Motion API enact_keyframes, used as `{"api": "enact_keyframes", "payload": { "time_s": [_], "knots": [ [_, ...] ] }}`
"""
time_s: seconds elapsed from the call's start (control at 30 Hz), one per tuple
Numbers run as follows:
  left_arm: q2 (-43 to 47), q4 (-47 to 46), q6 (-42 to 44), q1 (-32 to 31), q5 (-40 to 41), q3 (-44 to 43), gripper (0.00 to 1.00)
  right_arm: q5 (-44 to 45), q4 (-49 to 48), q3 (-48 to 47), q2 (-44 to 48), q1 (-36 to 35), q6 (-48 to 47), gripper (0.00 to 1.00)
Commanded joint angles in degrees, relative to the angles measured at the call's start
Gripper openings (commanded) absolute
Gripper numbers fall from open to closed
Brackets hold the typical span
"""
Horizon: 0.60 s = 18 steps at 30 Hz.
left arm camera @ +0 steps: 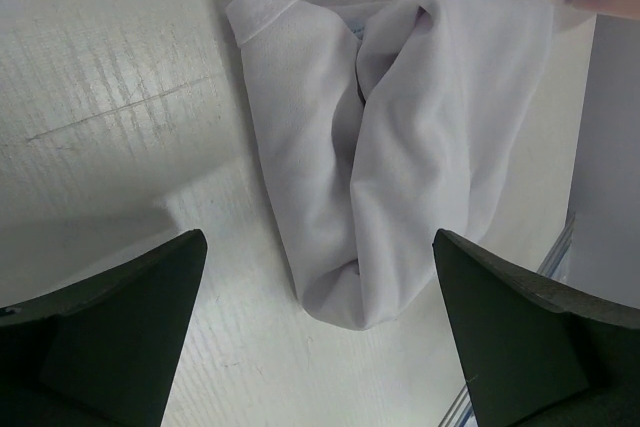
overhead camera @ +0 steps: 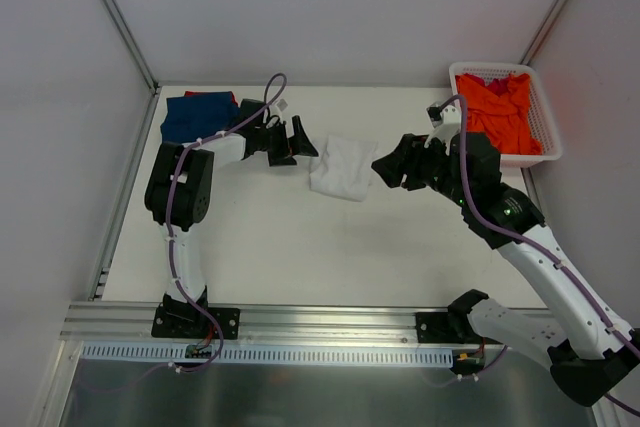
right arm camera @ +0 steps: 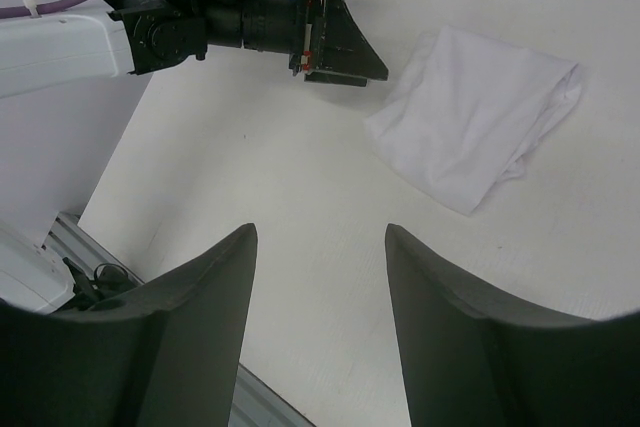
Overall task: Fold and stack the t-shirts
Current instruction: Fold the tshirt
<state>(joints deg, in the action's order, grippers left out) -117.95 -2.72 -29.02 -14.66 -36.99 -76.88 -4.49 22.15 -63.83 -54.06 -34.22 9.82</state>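
Note:
A white t-shirt (overhead camera: pixel 341 168) lies folded in a loose bundle in the middle of the table; it also shows in the left wrist view (left arm camera: pixel 385 147) and the right wrist view (right arm camera: pixel 475 117). A dark blue t-shirt (overhead camera: pixel 196 117) lies folded at the back left with a red t-shirt (overhead camera: pixel 208 95) peeking out behind it. An orange t-shirt (overhead camera: pixel 502 109) fills the basket. My left gripper (overhead camera: pixel 303 142) is open and empty just left of the white shirt. My right gripper (overhead camera: pixel 388 169) is open and empty just right of it.
A white lattice basket (overhead camera: pixel 546 125) stands at the back right corner. The table's metal rail (overhead camera: pixel 300 322) runs along the near edge. Walls close in on the left, right and back.

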Motion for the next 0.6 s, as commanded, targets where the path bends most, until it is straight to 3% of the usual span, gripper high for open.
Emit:
{"api": "enact_keyframes", "payload": {
  "time_s": [0.0, 0.57],
  "knots": [
    [2.73, 0.44, 0.8, -0.11, -0.1, 1.12, 0.99, -0.78, -2.11, -0.24, 0.89, 0.03, 0.37, 0.57],
    [-2.63, 1.23, 1.33, -0.2, 1.14, -0.45, 0.99, -1.66, -2.2, -0.41, 1.68, 0.03, 0.63, 0.57]
  ]
}}
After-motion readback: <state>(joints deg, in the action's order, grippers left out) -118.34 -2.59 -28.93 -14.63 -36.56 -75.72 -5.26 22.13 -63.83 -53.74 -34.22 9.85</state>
